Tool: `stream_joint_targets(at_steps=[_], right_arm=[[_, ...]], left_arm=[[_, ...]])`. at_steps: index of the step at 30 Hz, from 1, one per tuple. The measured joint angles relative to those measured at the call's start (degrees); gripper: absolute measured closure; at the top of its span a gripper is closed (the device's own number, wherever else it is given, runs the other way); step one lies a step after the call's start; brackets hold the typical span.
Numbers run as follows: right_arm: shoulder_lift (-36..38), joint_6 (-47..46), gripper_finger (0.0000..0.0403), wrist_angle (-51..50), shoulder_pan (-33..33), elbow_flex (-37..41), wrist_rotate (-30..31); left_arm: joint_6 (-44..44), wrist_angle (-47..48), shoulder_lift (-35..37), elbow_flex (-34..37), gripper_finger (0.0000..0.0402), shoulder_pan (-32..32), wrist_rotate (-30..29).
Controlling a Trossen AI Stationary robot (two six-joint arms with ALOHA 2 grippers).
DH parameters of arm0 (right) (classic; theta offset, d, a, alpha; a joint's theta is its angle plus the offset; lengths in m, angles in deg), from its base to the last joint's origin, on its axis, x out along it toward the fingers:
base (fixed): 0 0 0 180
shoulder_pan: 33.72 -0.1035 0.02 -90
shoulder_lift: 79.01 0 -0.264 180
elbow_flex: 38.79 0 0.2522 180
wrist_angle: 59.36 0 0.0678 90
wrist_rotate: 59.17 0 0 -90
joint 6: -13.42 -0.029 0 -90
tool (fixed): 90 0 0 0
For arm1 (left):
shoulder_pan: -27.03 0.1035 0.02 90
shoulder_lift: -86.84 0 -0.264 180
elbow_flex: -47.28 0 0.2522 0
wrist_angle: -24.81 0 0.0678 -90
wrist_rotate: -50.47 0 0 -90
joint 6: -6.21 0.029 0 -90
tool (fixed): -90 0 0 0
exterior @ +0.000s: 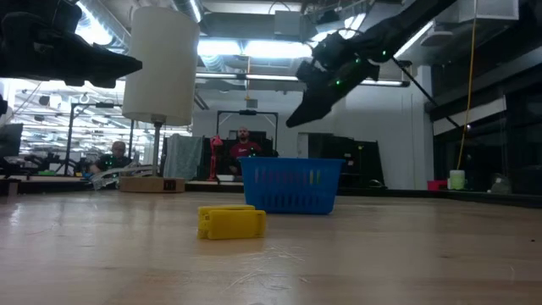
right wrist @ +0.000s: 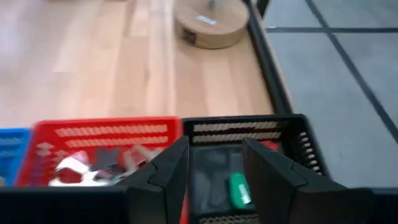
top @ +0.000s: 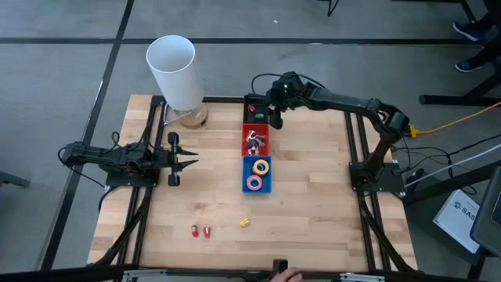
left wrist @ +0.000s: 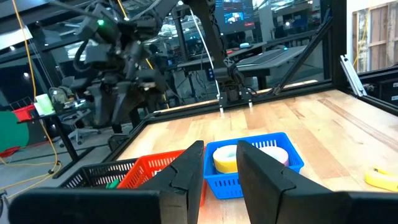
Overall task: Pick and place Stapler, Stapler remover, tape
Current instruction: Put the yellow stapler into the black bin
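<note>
Three baskets stand in a row mid-table. The black one point(top: 255, 110) holds a green stapler point(right wrist: 238, 188) and a red one. The red basket point(top: 254, 140) holds silvery claw-shaped staple removers point(right wrist: 73, 167). The blue basket point(top: 257, 174) holds a yellow tape ring point(top: 261, 166) and a pink one point(top: 254, 183). A small yellow stapler point(top: 245, 222) point(exterior: 230, 222) and two small red pieces point(top: 200, 231) lie on the near table. My right gripper point(top: 275, 117) point(right wrist: 214, 165) hangs open and empty above the black basket. My left gripper point(top: 186, 162) point(left wrist: 221, 168) waits open at the table's left.
A tall white cylinder point(top: 172, 69) on a round wooden base point(right wrist: 210, 23) stands at the far left of the baskets. A person's hand point(top: 288, 276) shows at the near edge. Bare wood lies right of the baskets and across the near half.
</note>
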Motion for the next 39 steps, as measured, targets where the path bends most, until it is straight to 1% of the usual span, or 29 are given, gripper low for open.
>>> stream_joint_targets(at_steps=[5,10,14,20,29,35,39], right_arm=[[2.9,-0.2,0.0251,-3.9,-3.8,0.0,0.0],[5.7,-0.2,0.0251,-7.5,-9.0,0.0,0.0],[7.3,-3.9,0.0251,-9.9,-14.0,0.0,0.0],[7.9,-10.7,0.0251,-13.1,-22.9,0.0,0.0],[7.8,-10.5,0.0251,-13.4,-34.6,0.0,0.0],[7.8,-9.1,0.0251,-13.5,-38.7,0.0,0.0],[7.8,-10.7,0.0251,-13.5,-39.9,0.0,0.0]], left_arm=[[0.0,0.0,0.0,0.0,0.0308,0.0,0.0],[0.0,0.0,0.0,0.0,0.0307,0.0,0.0],[0.0,0.0,0.0,0.0,0.0309,0.0,0.0],[0.0,0.0,0.0,0.0,0.031,0.0,0.0],[0.0,0.0,0.0,0.0,0.0311,0.0,0.0],[0.0,0.0,0.0,0.0,0.0308,0.0,0.0],[0.0,0.0,0.0,0.0,0.0307,0.0,0.0]])
